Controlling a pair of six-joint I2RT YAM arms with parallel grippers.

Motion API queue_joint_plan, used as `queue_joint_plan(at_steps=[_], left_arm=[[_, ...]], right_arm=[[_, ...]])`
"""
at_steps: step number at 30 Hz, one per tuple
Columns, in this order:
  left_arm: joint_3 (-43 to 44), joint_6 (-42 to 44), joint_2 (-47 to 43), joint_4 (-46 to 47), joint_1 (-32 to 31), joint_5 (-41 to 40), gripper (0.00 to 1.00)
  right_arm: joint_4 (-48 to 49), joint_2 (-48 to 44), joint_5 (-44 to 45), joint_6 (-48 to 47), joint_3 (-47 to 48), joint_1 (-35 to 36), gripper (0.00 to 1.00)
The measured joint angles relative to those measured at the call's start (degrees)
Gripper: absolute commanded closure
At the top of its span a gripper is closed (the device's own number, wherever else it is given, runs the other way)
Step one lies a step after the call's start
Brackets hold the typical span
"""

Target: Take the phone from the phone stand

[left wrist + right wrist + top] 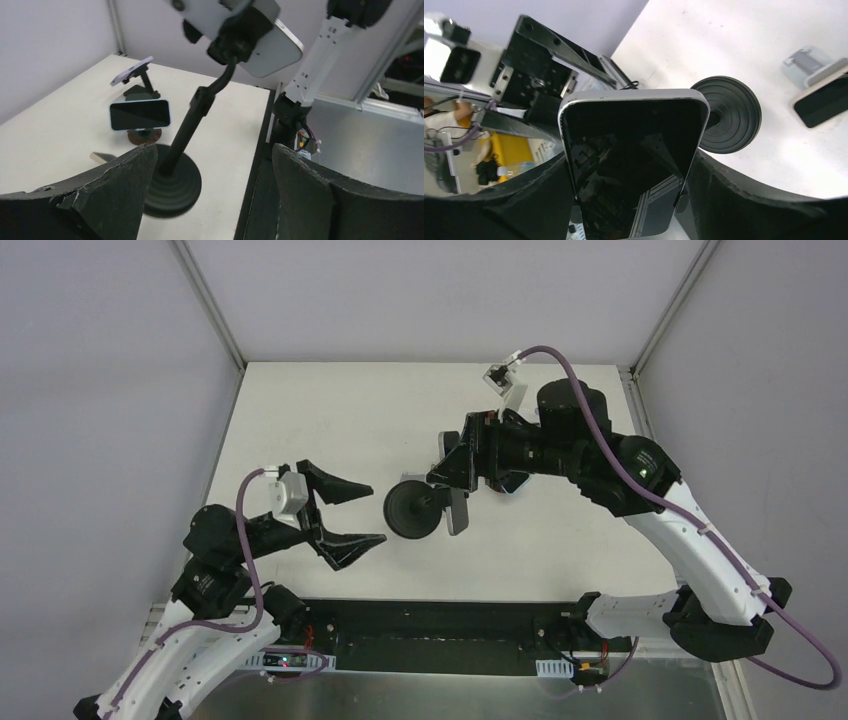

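The phone stand has a round black ribbed base (413, 510) (172, 185) (729, 115) and a thin black pole (195, 117) that rises to a clamp head. In that head sits the phone (631, 160) (272, 42) (459, 515), with a dark screen and a silver back. My right gripper (626, 167) (450, 490) is shut on the phone, one finger pressed on each long edge. My left gripper (215, 167) (352, 515) is open high over the table, just left of the stand. Nothing lies between its fingers.
Two other phones stand at the back of the white table (330, 410): one on a brown-footed stand (140, 115) and one tilted on a dark stand (132, 72). One of them shows in the right wrist view (821, 97). A black rail (440, 625) runs along the table's near edge.
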Motion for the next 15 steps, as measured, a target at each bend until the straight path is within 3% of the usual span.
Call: queue_joint_plan(at_steps=[4,15], left_arm=[[-0.13,7.61,2.14,1.2,-7.41,-0.52,0.11],[-0.26,20.9,8.7,2.1,-18.1,-10.16,0.12]], right_arm=[[2.34,1.57,-2.25,3.76,0.22,0.55,1.0],[4.22,3.65,-5.55,9.2,1.9,1.49,1.0]])
